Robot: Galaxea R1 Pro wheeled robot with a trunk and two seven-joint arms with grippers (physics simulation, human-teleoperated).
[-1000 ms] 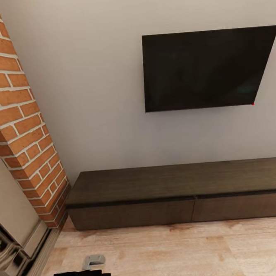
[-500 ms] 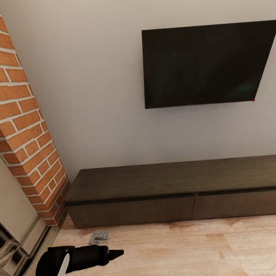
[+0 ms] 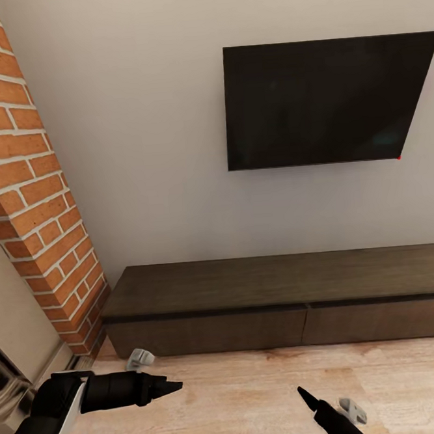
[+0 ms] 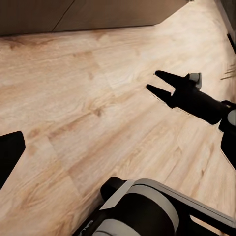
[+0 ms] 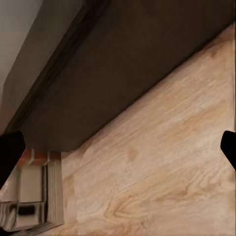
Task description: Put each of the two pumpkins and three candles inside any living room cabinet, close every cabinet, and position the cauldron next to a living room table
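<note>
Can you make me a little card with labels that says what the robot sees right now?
Floor: light wooden plank floor
Cabinet: long low dark brown wooden cabinet, drawer fronts shut
Wall: flat black screen above the cabinet
Left side: red brick column
Left end effector: open, empty, above the floor
Right end effector: open, empty, above the floor

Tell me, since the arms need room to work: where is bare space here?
The cabinet top is bare under the television. Floor is free between the left gripper and right gripper. It tightens by the brick fireplace.
</note>
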